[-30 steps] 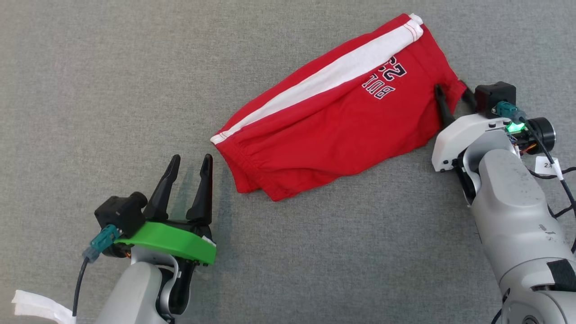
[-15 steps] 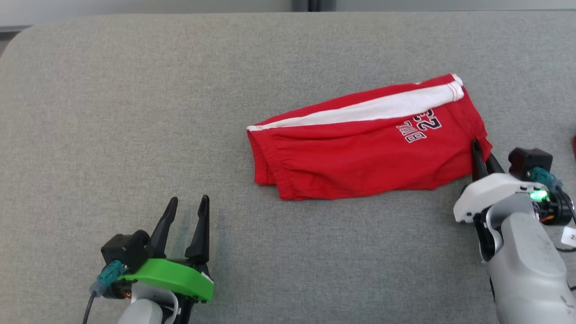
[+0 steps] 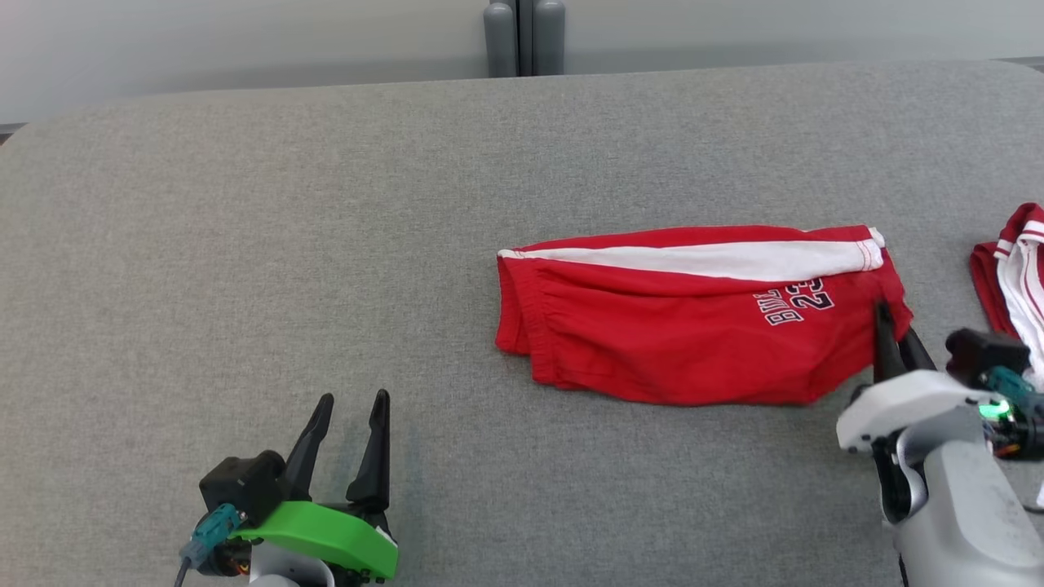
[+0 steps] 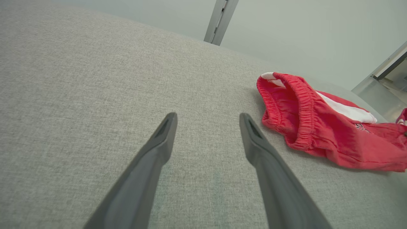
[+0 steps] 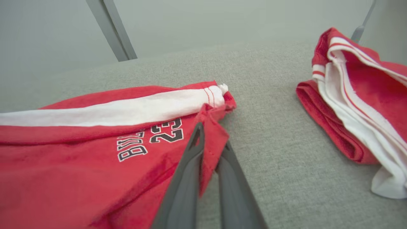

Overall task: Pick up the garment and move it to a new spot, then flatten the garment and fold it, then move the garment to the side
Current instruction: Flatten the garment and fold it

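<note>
- Garment (image 3: 693, 342), red with a white stripe and dark lettering, lies folded on the grey surface (image 3: 245, 244), out toward 3 o'clock from the middle.
- Right claw (image 3: 895, 322) is on the garment's 4 o'clock corner, fingers pinched together with the red hem caught between them.
- Left claw (image 3: 353, 395) sits down at 7 o'clock, fingers spread apart over bare surface, well apart from the cloth.
- Second red-and-white piece (image 3: 1011, 269) is bunched at the 3 o'clock edge, near the right claw, not touching the garment.
- Grey post (image 3: 524, 37) stands behind the surface at 12 o'clock.
</note>
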`<state>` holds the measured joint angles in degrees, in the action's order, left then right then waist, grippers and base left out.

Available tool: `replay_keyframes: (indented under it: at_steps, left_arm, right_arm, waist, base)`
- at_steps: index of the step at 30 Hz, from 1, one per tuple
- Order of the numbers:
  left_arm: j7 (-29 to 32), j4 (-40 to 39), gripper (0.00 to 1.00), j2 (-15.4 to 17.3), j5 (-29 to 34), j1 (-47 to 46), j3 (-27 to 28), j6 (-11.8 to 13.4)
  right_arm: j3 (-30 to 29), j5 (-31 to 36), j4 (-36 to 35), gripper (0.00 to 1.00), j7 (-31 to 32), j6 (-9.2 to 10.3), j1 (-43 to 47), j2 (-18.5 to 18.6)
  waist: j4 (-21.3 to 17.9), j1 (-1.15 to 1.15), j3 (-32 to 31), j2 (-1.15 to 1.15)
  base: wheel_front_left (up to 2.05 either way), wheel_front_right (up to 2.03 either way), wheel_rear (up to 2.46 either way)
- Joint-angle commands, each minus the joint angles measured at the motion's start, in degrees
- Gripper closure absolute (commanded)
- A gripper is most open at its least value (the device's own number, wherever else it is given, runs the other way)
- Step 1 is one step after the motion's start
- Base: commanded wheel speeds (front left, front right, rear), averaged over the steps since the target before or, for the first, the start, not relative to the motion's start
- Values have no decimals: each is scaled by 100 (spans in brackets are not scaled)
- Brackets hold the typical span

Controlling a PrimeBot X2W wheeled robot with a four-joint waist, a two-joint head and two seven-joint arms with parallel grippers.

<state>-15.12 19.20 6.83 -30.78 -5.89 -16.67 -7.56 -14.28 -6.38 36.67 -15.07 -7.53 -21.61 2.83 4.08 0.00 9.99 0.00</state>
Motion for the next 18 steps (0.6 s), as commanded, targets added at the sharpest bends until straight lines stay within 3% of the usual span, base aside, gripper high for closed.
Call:
replay_keyframes:
  at_steps: [1, 4, 9, 14, 15, 16, 17, 18]
  left_arm:
    - [0, 21, 0, 37, 11, 11, -32, 16]
    - [0, 52, 0, 28, 1, 4, -41, 15]
    - [0, 113, 0, -30, 23, 95, -18, 16]
    - [0, 174, 0, -73, 68, 146, 5, 16]
    - [1, 199, 0, -82, 80, 169, 18, 16]
    - [0, 226, 0, -86, 96, 193, 38, 16]
    - [0, 250, 0, -93, 107, 206, 54, 16]
    - [0, 264, 0, -102, 118, 200, 59, 16]
  right_arm:
    - [383, -151, -256, 100, -11, 10, -294, 15]
    - [1070, -452, -490, 100, -11, 10, -545, 13]
    - [2686, -1059, -827, 100, -11, 10, -809, 21]
    - [3972, -1499, -792, 100, -11, 10, -774, 27]
    - [4178, -1527, -682, 86, -11, 10, -731, 29]
    - [4348, -1518, -580, 52, -11, 10, -690, 29]
    - [4498, -1553, -521, 0, -11, 10, -683, 28]
    - [4574, -1579, -474, 0, -11, 10, -689, 29]
  waist:
    - [75, 0, 0, 0]
    - [173, 0, -53, 0]
    - [390, 0, -181, 0]
    - [551, 0, -244, 0]
    - [581, 0, -260, 0]
    - [592, 0, -274, 0]
    - [604, 0, -285, 0]
    - [614, 0, -293, 0]
  base:
    - [0, 0, 0]
    - [0, 0, 0]
    - [0, 0, 0]
    - [0, 0, 0]
    - [0, 0, 0]
    - [0, 0, 0]
    - [0, 0, 0]
    - [0, 0, 0]
